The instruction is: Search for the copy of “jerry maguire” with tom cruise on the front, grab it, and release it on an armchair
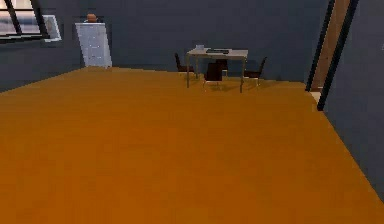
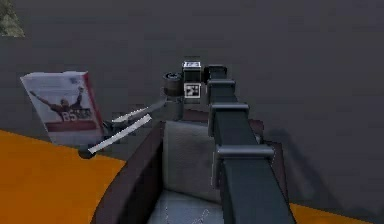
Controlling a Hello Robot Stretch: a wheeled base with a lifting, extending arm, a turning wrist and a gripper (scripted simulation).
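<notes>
Where the arm [image 2: 240, 150] reaches out in the arm side view, the hand [image 2: 100, 137] holds a flat case [image 2: 62, 105] at the tips of its thin fingers [image 2: 135, 112]. The case hangs tilted in the air, clear of the orange floor [image 2: 40, 180] and against the dark grey wall [image 2: 300, 60]. How tightly the fingers sit on it cannot be told. The case's cover is white with a red band and shows a figure in red with arms spread wide. Under the arm stands an armchair [image 2: 180, 150] with dark sides and a grey seat; the case is off to the left of it, beyond its near armrest.

In the forward view, a small table [image 1: 217, 53] stands by the far wall with dark chairs [image 1: 215, 72] around it and something flat on its top. To the left is a white cabinet [image 1: 94, 45] with a small orange-brown thing [image 1: 92, 17] on it, near a window [image 1: 20, 20]. A doorway [image 1: 335, 50] opens at the right.
</notes>
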